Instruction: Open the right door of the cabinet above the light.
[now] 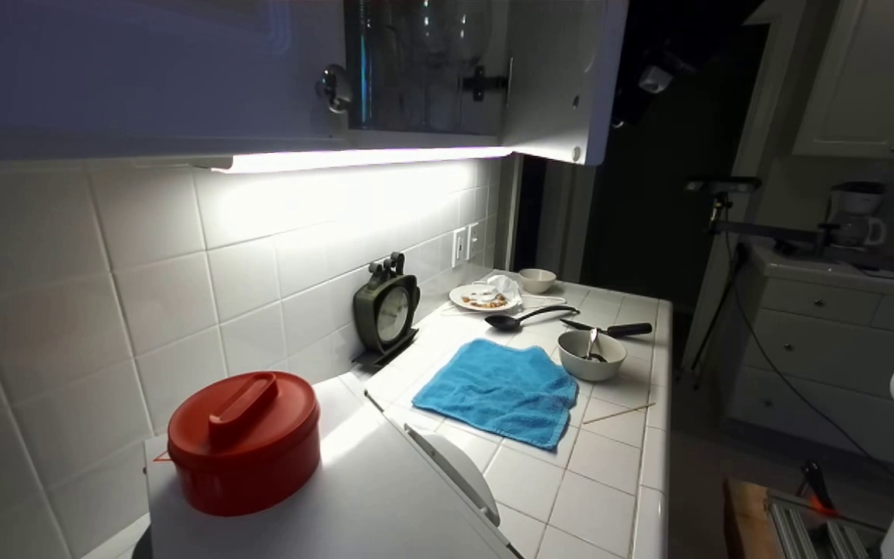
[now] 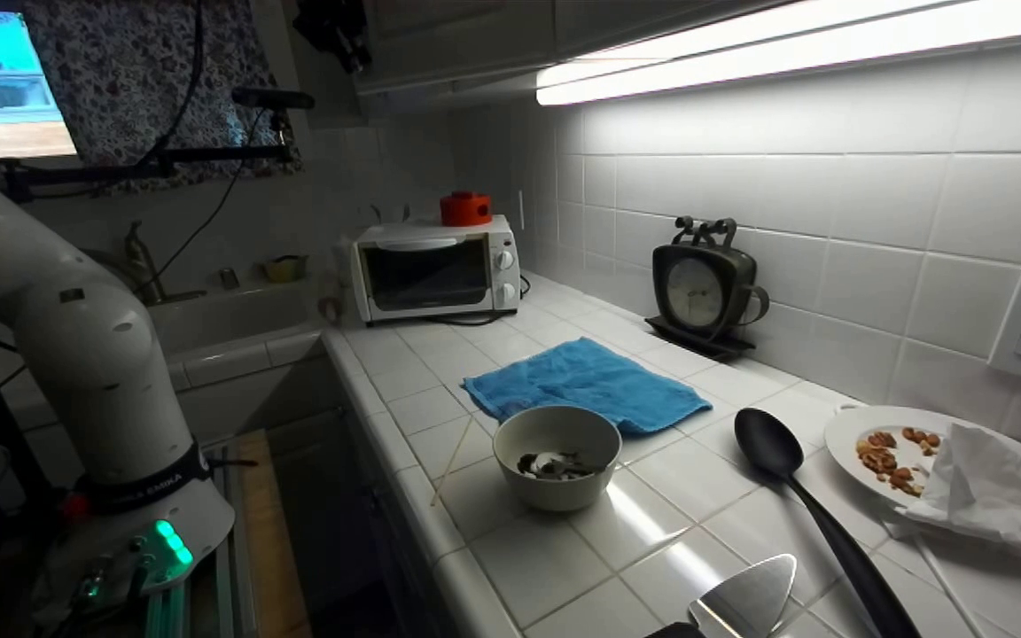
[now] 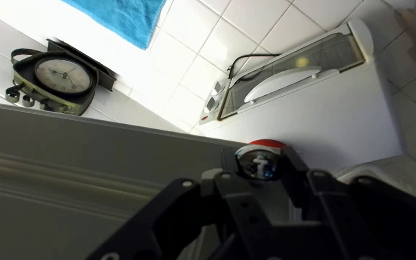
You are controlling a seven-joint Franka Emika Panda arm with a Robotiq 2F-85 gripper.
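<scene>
While the right door [image 1: 557,66] stands open, the cabinet [image 1: 425,140] holds glassware [image 1: 464,35]

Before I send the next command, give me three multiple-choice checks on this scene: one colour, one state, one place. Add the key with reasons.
1. What colour is the towel?
A) green
B) blue
C) yellow

2. How does the right door of the cabinet stand?
A) shut
B) missing
C) open

3. Where is the red lidded container?
A) on top of the toaster oven
B) on the towel
C) inside the cabinet

Key:
1 B: the cloth is blue in all three views.
2 C: in an exterior view the door stands out from the cabinet's front, with glassware visible inside.
3 A: in both exterior views the container rests on the oven's white top.
</scene>
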